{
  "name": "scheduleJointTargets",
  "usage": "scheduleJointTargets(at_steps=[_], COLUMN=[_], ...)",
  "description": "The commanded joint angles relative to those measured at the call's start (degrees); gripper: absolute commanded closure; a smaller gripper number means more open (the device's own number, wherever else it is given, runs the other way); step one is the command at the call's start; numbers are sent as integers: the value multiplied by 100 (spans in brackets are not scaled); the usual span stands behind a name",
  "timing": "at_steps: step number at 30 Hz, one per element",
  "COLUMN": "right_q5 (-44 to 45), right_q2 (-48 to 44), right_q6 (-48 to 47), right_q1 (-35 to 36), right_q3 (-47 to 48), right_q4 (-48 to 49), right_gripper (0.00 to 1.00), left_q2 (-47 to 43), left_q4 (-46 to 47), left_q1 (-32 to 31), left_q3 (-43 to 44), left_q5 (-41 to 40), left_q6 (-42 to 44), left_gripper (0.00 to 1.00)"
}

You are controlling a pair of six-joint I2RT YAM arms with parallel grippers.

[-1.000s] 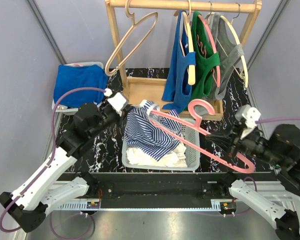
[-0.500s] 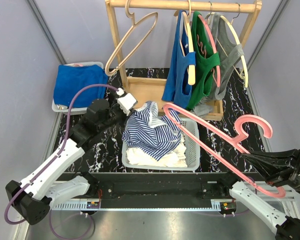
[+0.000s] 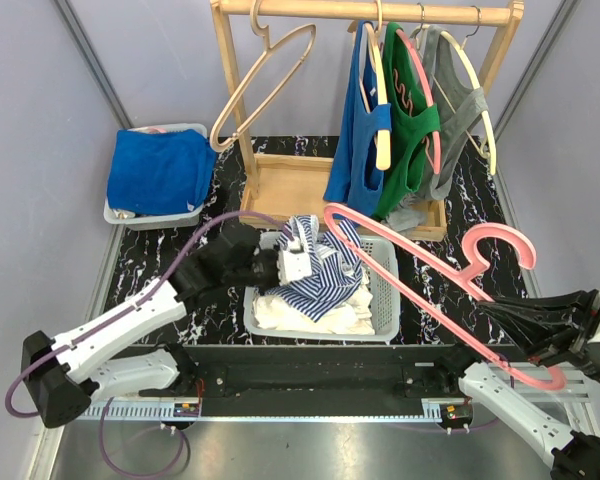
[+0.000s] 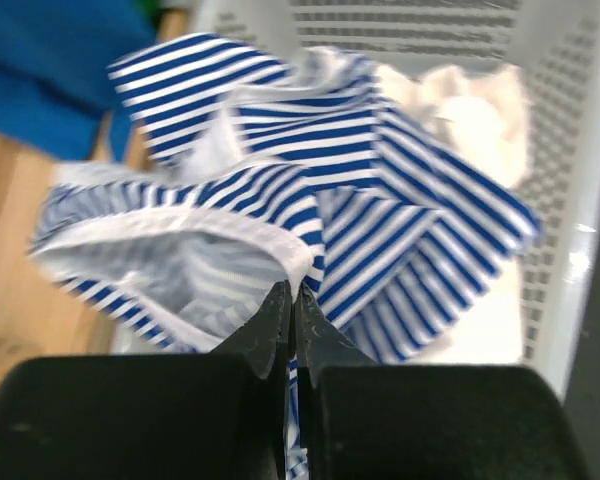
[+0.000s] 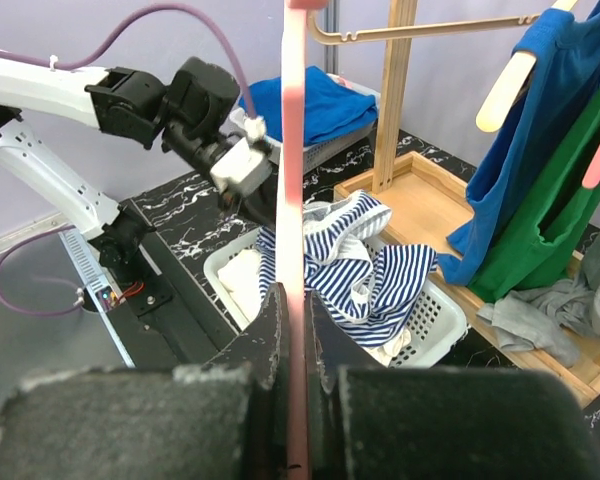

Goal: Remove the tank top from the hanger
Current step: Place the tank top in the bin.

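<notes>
The blue-and-white striped tank top [image 3: 320, 270] lies bunched in the white basket [image 3: 385, 290] at table centre, free of the hanger. My left gripper [image 3: 298, 262] is shut on its white-edged hem [image 4: 298, 262], low over the basket. My right gripper [image 3: 500, 312] is shut on the bar of the pink hanger [image 3: 420, 270], held bare in the air at the right; the bar runs up between the jaws in the right wrist view [image 5: 296, 180]. The tank top also shows there [image 5: 380, 270].
A wooden rack [image 3: 370, 12] at the back carries an empty wooden hanger [image 3: 265, 75] and blue, green and grey tops [image 3: 405, 120]. A grey bin with blue cloth [image 3: 160, 170] stands back left. White cloth [image 3: 300, 312] lies under the striped top.
The hanger came out of the striped top and my right gripper lifted it away to the right. My left gripper carried the top forward and down into the basket.
</notes>
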Motion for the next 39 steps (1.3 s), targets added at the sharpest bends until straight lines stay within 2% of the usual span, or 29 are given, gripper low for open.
scheduleJointTargets(at_steps=[1, 4, 5, 6, 8, 9, 11, 13, 15, 16, 17, 18, 22, 31, 36, 39], right_q5=[212, 554, 608, 660, 722, 740, 775, 784, 801, 845, 872, 898, 1153, 653, -57, -226], right_q2=[223, 241, 241, 223, 205, 197, 197, 205, 240, 249, 275, 276, 442, 847, 786, 628], right_q6=[27, 19, -129, -131, -113, -104, -96, -52, -34, -43, -43, -43, -43, 282, 388, 248], right_q1=[-18, -18, -18, -18, -9, -18, -18, -18, -18, -18, -18, -18, -18, -18, -18, -18], right_q3=[-162, -302, -364, -417, -619, -689, -847, -1023, -1129, -1268, -1365, -1488, -2383, -3439, -3616, -3415], right_q4=[478, 540, 566, 610, 768, 856, 918, 1032, 1155, 1208, 1286, 1461, 1770, 2087, 1587, 1498], right_gripper=[100, 100, 100, 100, 100, 100, 100, 100, 100, 100, 100, 100, 100, 100, 100, 100], left_q2=[122, 228, 289, 333, 438, 465, 509, 518, 500, 492, 465, 448, 439, 597, 658, 764], left_q4=[-391, -541, -541, -533, -454, -393, -182, -24, 82, 109, 126, 135, 118, 74, 897, 830], left_q1=[-712, -1161, -1258, -1450, -1636, -1680, -1733, -1733, -1733, -1751, -1777, -1786, -1786, -1707, -1330, -1083], left_q3=[-110, -198, -233, -268, -452, -531, -812, -988, -1147, -1165, -1095, -1025, -314, 1583, 2122, 2324], left_q5=[431, 282, 142, 54, -192, -289, -439, -440, -378, -334, -334, -325, -701, -1598, -2048, -1716], left_q6=[911, 1447, 1554, 1660, 1863, 1906, 1977, 2047, 2030, 2039, 2021, 1960, 1758, 1925, 1249, 1344], left_gripper=[100, 100, 97, 81, 79, 71, 50, 39, 34, 16, 6, 1, 1, 1, 1, 1])
